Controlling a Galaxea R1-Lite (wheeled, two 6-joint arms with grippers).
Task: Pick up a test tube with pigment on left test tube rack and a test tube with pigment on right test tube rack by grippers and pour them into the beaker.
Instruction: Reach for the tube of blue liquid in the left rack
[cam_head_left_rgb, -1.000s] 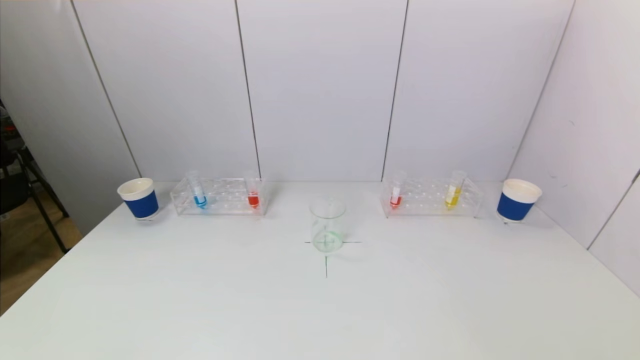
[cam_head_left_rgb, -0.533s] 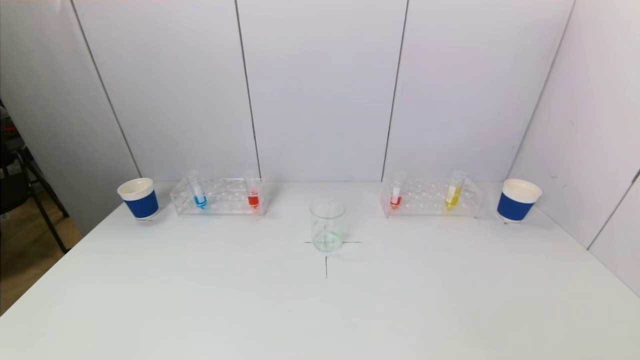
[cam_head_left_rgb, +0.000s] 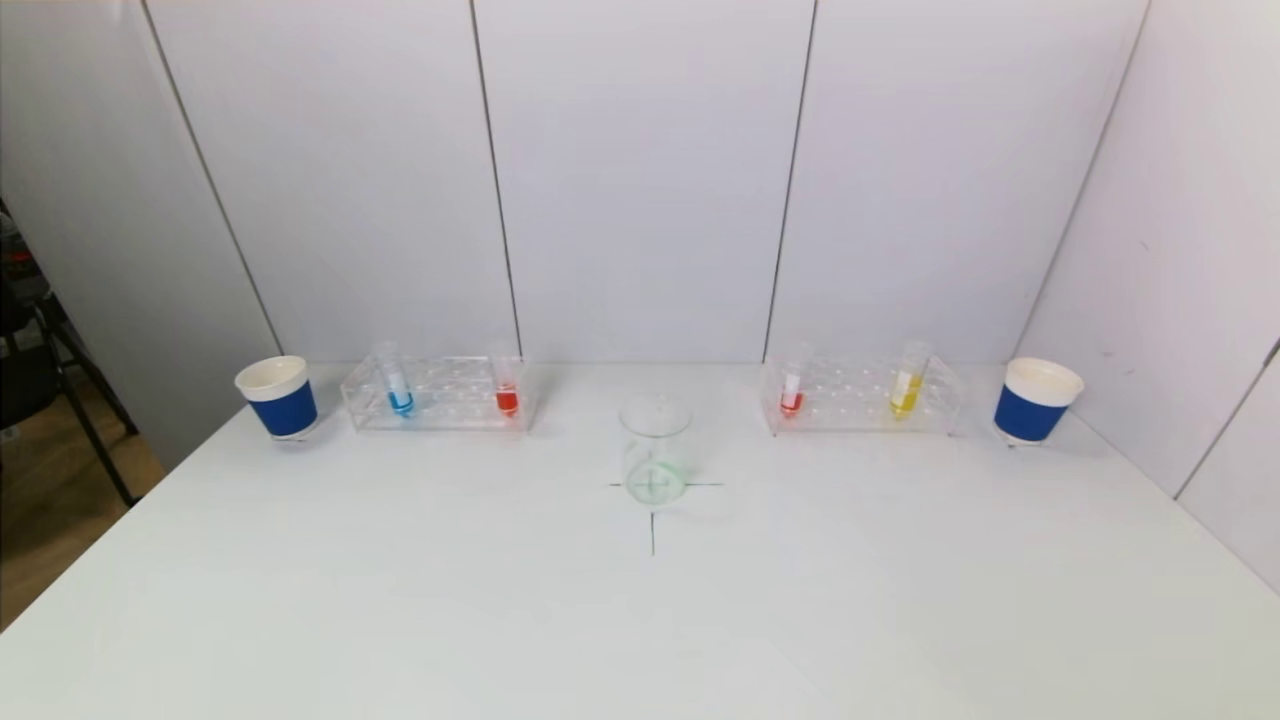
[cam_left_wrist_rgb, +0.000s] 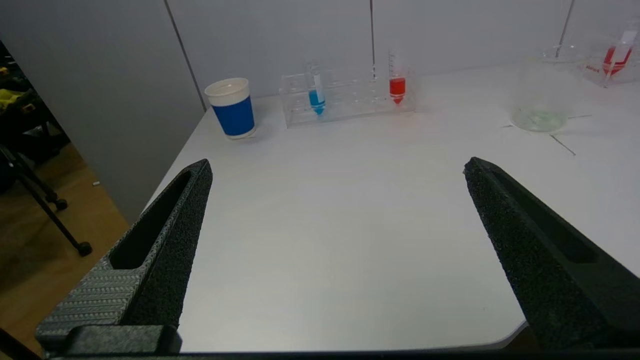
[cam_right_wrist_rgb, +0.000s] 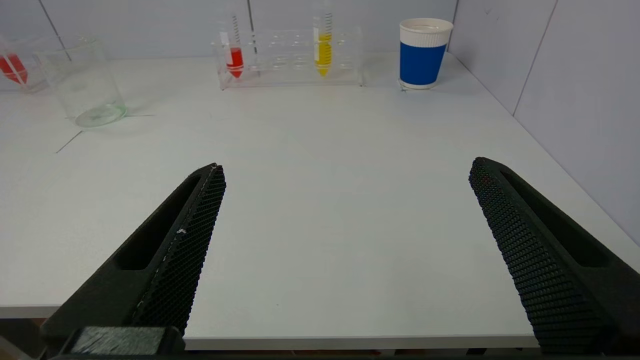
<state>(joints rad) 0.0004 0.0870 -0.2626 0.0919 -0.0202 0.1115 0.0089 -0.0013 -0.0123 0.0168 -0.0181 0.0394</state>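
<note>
We find no brand or readable writing anywhere; the only markings are fine graduation lines on the tubes and a thin black cross drawn on the white table (cam_head_left_rgb: 400, 600).

The clear glass beaker (cam_head_left_rgb: 655, 450) stands upright on that cross, mouth up, midway between the racks. On our left, the clear plastic left test tube rack (cam_head_left_rgb: 440, 392) lies with its long axis across the table, parallel to the back wall. It holds the tube of blue pigment (cam_head_left_rgb: 396, 385) near its outer end and the tube of red pigment (cam_head_left_rgb: 506, 385) at its inner end, both near upright with pointed tips down. The clear plastic right test tube rack (cam_head_left_rgb: 862, 395) lies the same way, holding a second red tube (cam_head_left_rgb: 792, 388) at its inner end and the tube of yellow pigment (cam_head_left_rgb: 907, 382) toward its outer end, each leaning slightly.

A blue-sleeved white paper cup (cam_head_left_rgb: 277, 397) stands just outside the left rack, and its twin (cam_head_left_rgb: 1036, 400) outside the right.

The left gripper (cam_left_wrist_rgb: 337, 170) and the right gripper (cam_right_wrist_rgb: 347, 172) hover at the near table edge, fingers spread wide, holding nothing, well apart from the racks.
</note>
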